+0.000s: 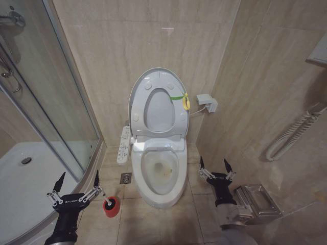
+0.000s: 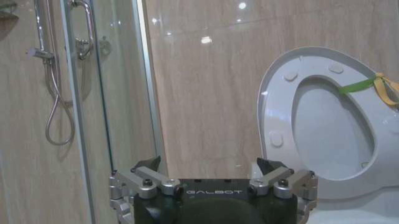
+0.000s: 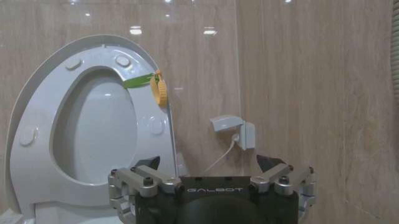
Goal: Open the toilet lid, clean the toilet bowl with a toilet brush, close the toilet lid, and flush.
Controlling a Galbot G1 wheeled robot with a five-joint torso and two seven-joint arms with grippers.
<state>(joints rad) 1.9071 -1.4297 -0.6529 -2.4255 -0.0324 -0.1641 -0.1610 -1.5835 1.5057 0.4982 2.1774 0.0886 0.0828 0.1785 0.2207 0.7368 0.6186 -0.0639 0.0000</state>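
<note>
Fingers spread wide on both grippers, with nothing between them. On the left gripper (image 1: 77, 181) the two dark pointed tips stand up and apart, and its black body rises from the lower edge of the head view, to the left of the toilet bowl (image 1: 161, 173) and beside the curved shower tray (image 1: 20, 204). The right gripper (image 1: 214, 166) likewise holds its tips apart and pointing up, on the bowl's right side, near a metal paper holder (image 1: 255, 201) on the wall. Both arms reach forward at about the same low height, level with the bowl's front half and clear of it.

The bowl is an elongated white basin with faint brownish marks inside. Behind it, the toilet lid (image 1: 140, 89) and the ring seat (image 1: 158, 109) stand raised together against the beige tiled wall (image 1: 102, 51), the seat's round bumpers showing and a yellow-green tag (image 1: 183, 99) hanging at the right edge. The toilet brush (image 1: 104, 196) stands in its red holder cup (image 1: 111, 206) on the floor, left of the bowl's front and just beside the left gripper.
</note>
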